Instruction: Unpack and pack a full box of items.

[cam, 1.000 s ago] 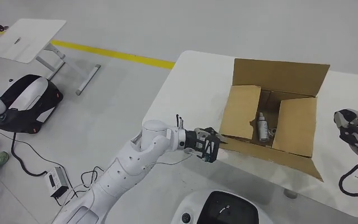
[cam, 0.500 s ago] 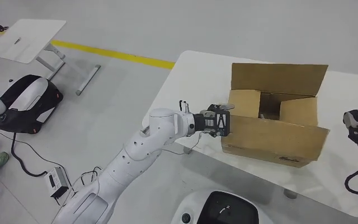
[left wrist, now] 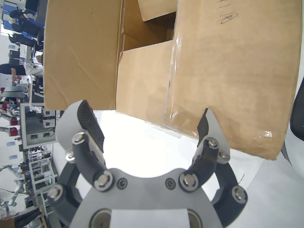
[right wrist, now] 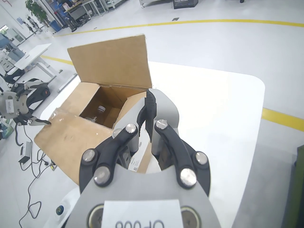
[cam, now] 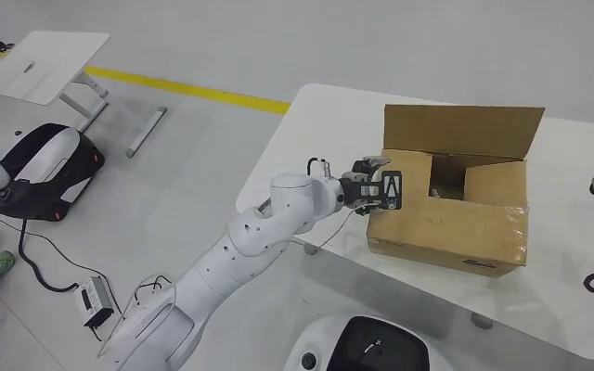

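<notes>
The left gripper [left wrist: 146,110] has its jaws spread wide with nothing between them. It sits at the left end of the near flap [cam: 445,221], touching that corner or just short of it.

A second ago this flap hung outward from the near side of the box, with the gripper beside it. Now the flap has swung up and over and lies across the near part of the box [cam: 436,246], and the gripper has risen and moved a little way with it.

The side flaps [cam: 406,169] are folded inward, while the far flap [cam: 464,130] stands upright. A bottle [right wrist: 99,110] shows through the gap that remains.

The right gripper [right wrist: 148,105], jaws closed on nothing, hangs above the table to the right of the box.

This looks like the closing stage of packing: the near flap is nearly down, and the far flap is not yet folded.
</notes>
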